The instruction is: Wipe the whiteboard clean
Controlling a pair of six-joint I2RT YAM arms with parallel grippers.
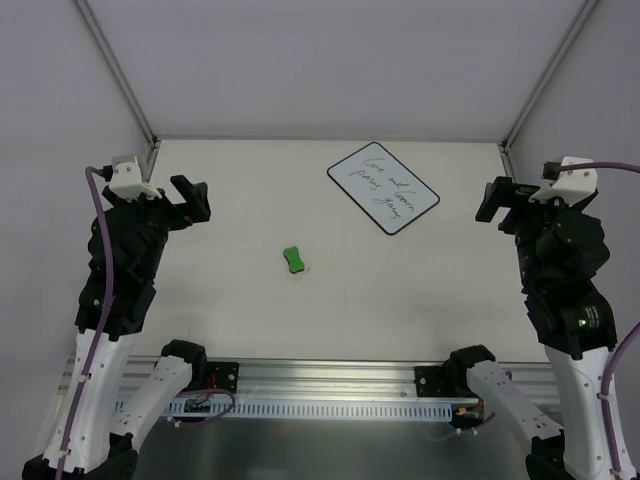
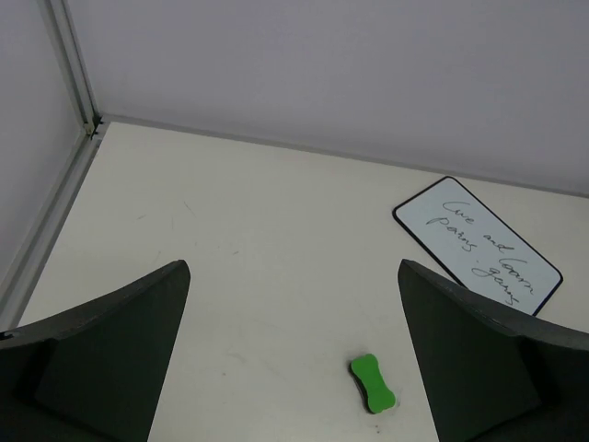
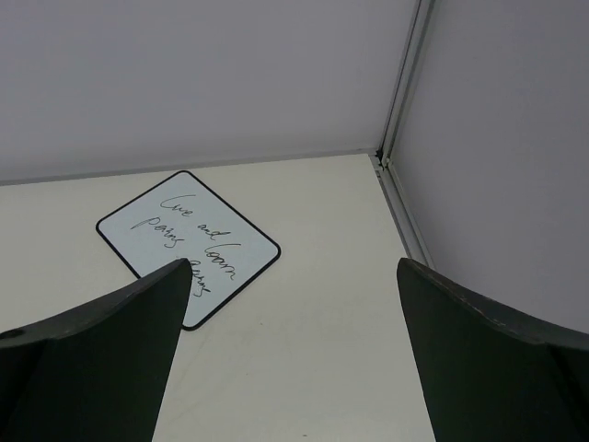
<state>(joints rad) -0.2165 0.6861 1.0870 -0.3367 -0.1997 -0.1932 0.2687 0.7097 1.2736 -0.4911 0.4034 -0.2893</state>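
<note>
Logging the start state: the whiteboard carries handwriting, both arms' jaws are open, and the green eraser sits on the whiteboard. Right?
Not quite. The green eraser lies on the table, apart from the whiteboard, which lies farther back and to the right, as the top external view shows. The rest is right.

The whiteboard (image 1: 383, 187) lies askew at the far right of the table (image 1: 240, 330), with handwriting on it. The green eraser (image 1: 293, 260) sits near the middle, well apart. My left gripper (image 1: 190, 198) and right gripper (image 1: 497, 200) hang at either side, touching neither.
</note>
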